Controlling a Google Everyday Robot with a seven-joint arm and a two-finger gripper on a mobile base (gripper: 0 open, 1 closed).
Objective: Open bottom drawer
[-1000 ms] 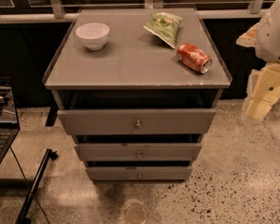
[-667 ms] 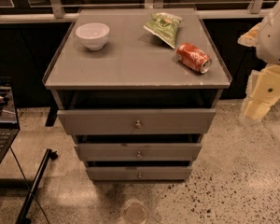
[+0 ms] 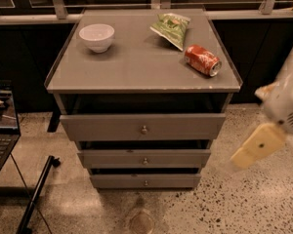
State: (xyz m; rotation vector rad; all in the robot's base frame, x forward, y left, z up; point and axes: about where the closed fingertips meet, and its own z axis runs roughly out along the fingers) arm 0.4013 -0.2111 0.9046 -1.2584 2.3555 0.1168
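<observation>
- Since no contact has been made with it, the bottom drawer (image 3: 117, 181) counts as not yet opened; it sits lowest of three in the cabinet, just above the floor, its front close in under the drawer above.
- Its front is flat, matt grey and the narrowest of the stack, with a small round metal knob (image 3: 146, 183) at centre, which is the only purchase on it.
- Step in hand, by judgement: the approach. The gripper (image 3: 256, 147) hangs well off to the right of the cabinet, about level with the middle drawer (image 3: 112, 158), touching nothing; it is fully open.
- The next move calls for a descent and a leftward reach to the knob, a firm closure around it, then a straight pull outward.
- The knob is small and smooth, so a slip is the likely fault.
- The top drawer (image 3: 102, 126) is the widest, in the same grey finish.
- On the cabinet top (image 3: 136, 65) stand a white glazed bowl (image 3: 96, 36), a crinkled green snack bag (image 3: 171, 29) and a red can (image 3: 202, 60) lying on its side.
- The floor (image 3: 234, 204) is speckled and polished.
</observation>
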